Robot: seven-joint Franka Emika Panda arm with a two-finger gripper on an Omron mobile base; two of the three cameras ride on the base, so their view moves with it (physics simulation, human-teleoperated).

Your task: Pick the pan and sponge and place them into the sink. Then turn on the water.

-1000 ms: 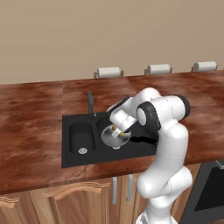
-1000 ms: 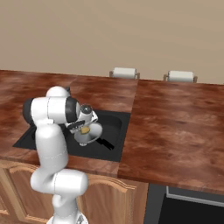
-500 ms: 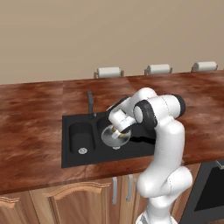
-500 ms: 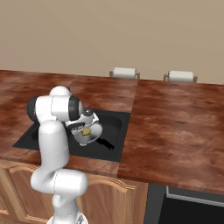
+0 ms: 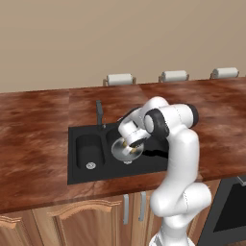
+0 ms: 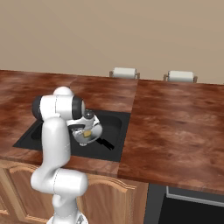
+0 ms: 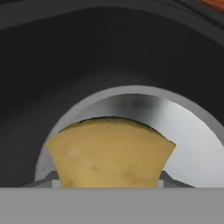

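Observation:
The silver-grey pan lies in the larger basin of the black sink, its black handle pointing right. My gripper hangs low over the pan, shut on the yellow sponge. In the hand view the sponge sits between my fingers, with the pan's rim and shiny floor right behind it and the dark basin wall beyond. The dark grey faucet stands behind the basins; no stream shows at it.
The small basin with its silver drain lies left of the pan. Brown wooden counter surrounds the sink. Three white rolls line the back wall. A dark oven front sits low right.
The hand with the sponge has shifted only slightly over the pan. The pan has stayed put in the basin.

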